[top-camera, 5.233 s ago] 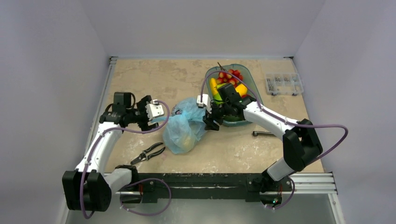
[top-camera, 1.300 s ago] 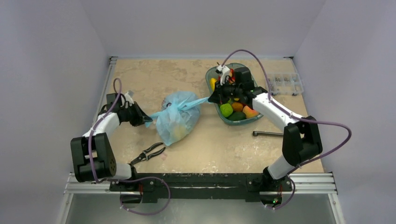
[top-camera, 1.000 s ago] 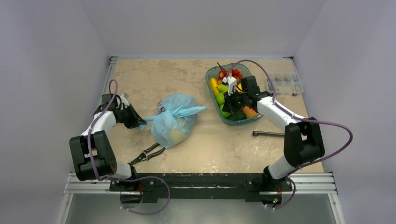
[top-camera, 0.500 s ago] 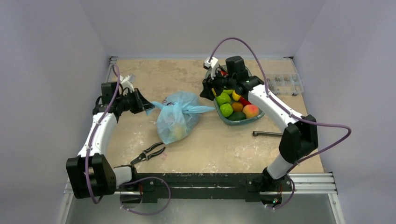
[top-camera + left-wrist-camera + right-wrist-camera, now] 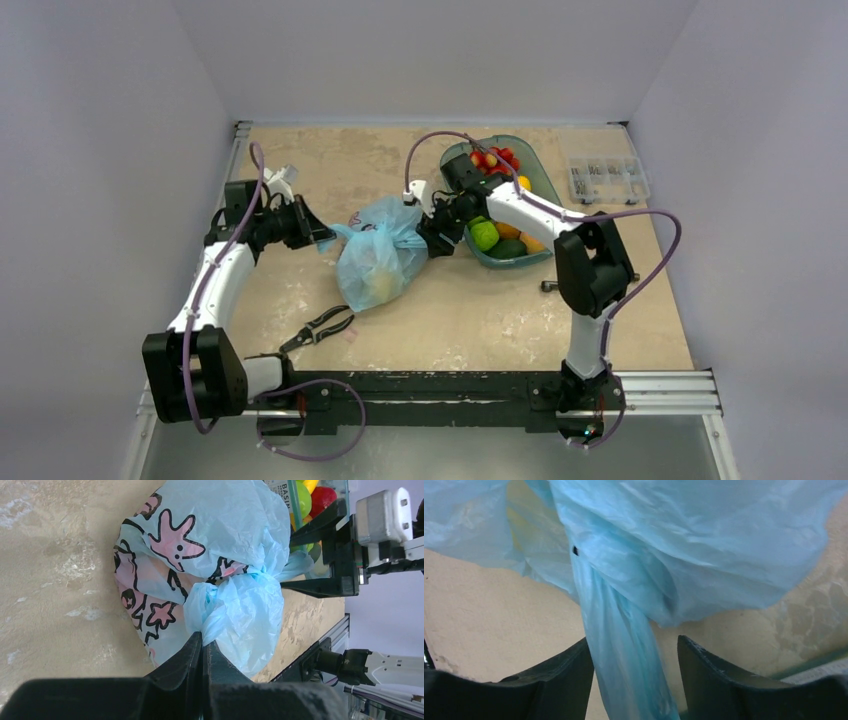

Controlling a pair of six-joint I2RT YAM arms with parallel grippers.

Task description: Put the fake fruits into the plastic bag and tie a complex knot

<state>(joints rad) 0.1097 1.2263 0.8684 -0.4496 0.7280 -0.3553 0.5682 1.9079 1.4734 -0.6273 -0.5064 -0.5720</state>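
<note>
Light-blue crinkly plastic bag (image 5: 383, 262) with pink starfish print sits at the middle of the beige counter (image 5: 330, 160). Its mouth is bunched into a knot (image 5: 222, 587), and something yellowish shows through the film. The left gripper (image 5: 322, 236) is clamped tight on one handle tail at the bag's left side. The right gripper (image 5: 437, 232) stands wide, its jaws astride the other twisted tail (image 5: 624, 645) without pinching it.

Most glossy fake fruits (image 5: 485, 235) lie in the teal oval dish (image 5: 535, 160) at upper right, so cinching now would likely shut them out. If the right jaws close off-centre, the slick tail could slip free and the knot loosen. A hard outward pull risks tearing the thin film; a small dark spot shows on it in the right wrist view, though whether it is a hole I cannot tell. The bag is light and held from one side only, so a pull could drag it across the counter.

Room is tight on the right, where the gripper works just beside the dish rim and could nudge it. Black-handled pliers (image 5: 318, 327) lie near the bag's lower left. A dark metal bar (image 5: 565, 287) and a clear compartment box (image 5: 605, 178) are well apart. Bare counter shows at upper left.
</note>
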